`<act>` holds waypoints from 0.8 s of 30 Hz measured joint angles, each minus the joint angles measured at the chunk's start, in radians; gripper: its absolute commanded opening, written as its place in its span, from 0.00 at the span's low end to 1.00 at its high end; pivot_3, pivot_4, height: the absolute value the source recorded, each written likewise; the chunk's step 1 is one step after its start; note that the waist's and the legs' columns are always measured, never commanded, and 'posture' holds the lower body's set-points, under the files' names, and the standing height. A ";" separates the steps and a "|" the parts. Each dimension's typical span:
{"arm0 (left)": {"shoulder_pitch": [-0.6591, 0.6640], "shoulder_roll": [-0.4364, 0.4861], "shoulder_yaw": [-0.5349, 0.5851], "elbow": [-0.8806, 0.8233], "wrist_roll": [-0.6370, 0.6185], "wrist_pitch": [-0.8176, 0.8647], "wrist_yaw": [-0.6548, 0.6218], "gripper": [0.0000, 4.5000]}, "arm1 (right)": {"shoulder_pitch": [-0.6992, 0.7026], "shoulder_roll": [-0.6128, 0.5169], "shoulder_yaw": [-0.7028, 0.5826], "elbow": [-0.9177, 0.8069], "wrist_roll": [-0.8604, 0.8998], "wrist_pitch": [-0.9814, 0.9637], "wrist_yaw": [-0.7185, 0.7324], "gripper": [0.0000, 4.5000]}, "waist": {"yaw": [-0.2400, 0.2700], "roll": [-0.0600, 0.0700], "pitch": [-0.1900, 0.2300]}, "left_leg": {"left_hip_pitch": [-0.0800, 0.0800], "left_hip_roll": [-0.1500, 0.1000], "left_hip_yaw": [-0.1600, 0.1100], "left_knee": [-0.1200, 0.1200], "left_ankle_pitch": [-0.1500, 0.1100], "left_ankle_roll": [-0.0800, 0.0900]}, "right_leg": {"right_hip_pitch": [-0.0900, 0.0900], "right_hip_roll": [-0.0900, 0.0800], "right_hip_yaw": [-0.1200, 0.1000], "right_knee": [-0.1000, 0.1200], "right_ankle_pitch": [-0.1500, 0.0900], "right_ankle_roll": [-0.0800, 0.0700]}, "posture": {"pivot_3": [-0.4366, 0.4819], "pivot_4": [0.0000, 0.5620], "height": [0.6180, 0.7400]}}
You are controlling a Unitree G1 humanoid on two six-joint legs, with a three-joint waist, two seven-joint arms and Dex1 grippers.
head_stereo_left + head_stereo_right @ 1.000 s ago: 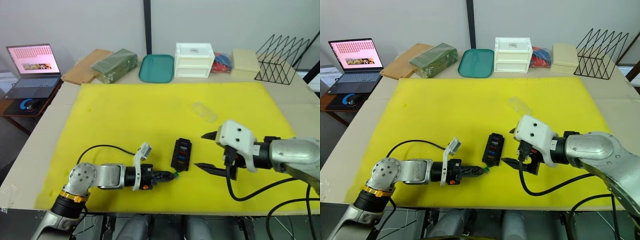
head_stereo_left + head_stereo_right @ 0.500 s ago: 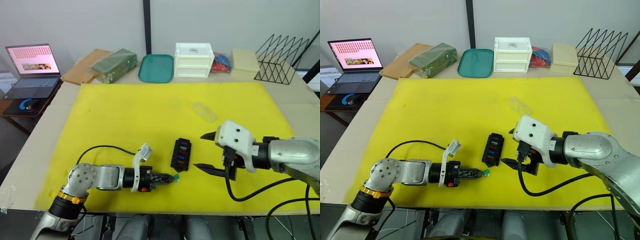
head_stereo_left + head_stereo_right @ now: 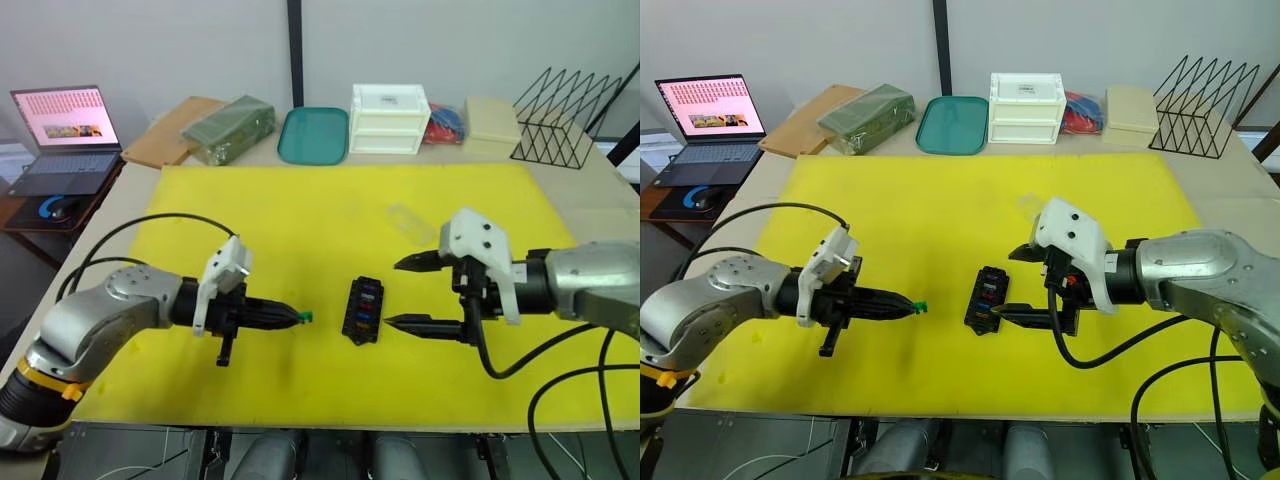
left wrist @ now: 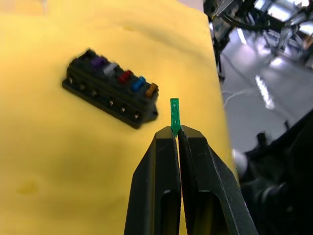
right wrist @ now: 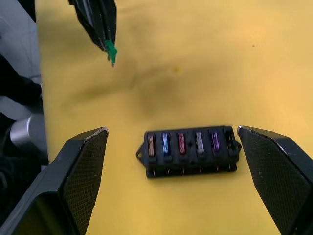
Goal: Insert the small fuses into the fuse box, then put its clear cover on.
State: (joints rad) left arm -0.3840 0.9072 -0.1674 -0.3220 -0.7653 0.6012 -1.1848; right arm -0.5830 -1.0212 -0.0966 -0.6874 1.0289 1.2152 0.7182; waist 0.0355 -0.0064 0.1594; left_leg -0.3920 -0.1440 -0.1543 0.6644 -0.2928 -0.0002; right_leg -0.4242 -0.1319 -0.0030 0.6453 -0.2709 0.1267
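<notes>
The black fuse box [image 3: 363, 310] lies on the yellow mat [image 3: 250, 230]. Orange, blue, red, grey and purple small fuses sit in its slots [image 5: 190, 143]; the slot beside the purple one is bare. My left gripper [image 3: 292, 316] is shut on a green fuse [image 4: 174, 113], held above the mat a short way left of the box. My right gripper [image 3: 395, 293] is open just right of the box, which shows between its fingers in the right wrist view. The clear cover [image 3: 408, 222] lies on the mat beyond the right gripper.
Along the table's back edge stand a laptop [image 3: 65, 130], a green box [image 3: 228, 128], a teal tray [image 3: 313, 135], a white drawer unit [image 3: 389, 119], a beige box [image 3: 490, 120] and a black wire rack [image 3: 560, 115].
My left gripper, still holding the green fuse, has lifted and drawn back to the left from the box's near end. My right gripper has risen slightly, staying open beside the box.
</notes>
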 measured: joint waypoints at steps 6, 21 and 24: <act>-0.179 -0.104 -0.066 0.177 0.212 -0.207 -0.125 0.00 | -0.159 0.103 0.114 0.098 0.015 0.072 -0.047 0.96 | 0.003 -0.003 0.002 | -0.002 -0.001 -0.001 0.001 -0.001 0.001 | 0.000 0.000 -0.001 -0.001 0.000 0.000 | 0.48 0.27 1.00; -0.288 -0.259 -0.090 0.299 0.318 -0.257 -0.186 0.00 | -0.263 0.227 0.281 0.149 -0.100 0.124 -0.113 0.40 | -0.026 -0.003 0.002 | -0.002 -0.001 -0.001 0.001 0.000 0.001 | -0.003 0.000 -0.001 0.002 0.000 0.000 | 0.48 0.27 1.00; -0.288 -0.272 -0.089 0.299 0.320 -0.256 -0.181 0.00 | -0.266 0.238 0.293 0.161 -0.120 0.126 -0.113 0.40 | -0.025 -0.003 0.002 | -0.002 -0.001 -0.001 0.001 0.000 0.001 | -0.003 0.000 -0.001 0.002 0.000 0.000 | 0.48 0.27 1.00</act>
State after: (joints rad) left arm -0.6724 0.6356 -0.2565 -0.0227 -0.4457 0.3453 -1.3661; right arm -0.8489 -0.7834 0.1960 -0.5266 0.9087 1.3408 0.6049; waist 0.0102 -0.0095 0.1617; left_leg -0.3942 -0.1448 -0.1557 0.6658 -0.2931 0.0004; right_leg -0.4268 -0.1317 -0.0040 0.6474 -0.2706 0.1271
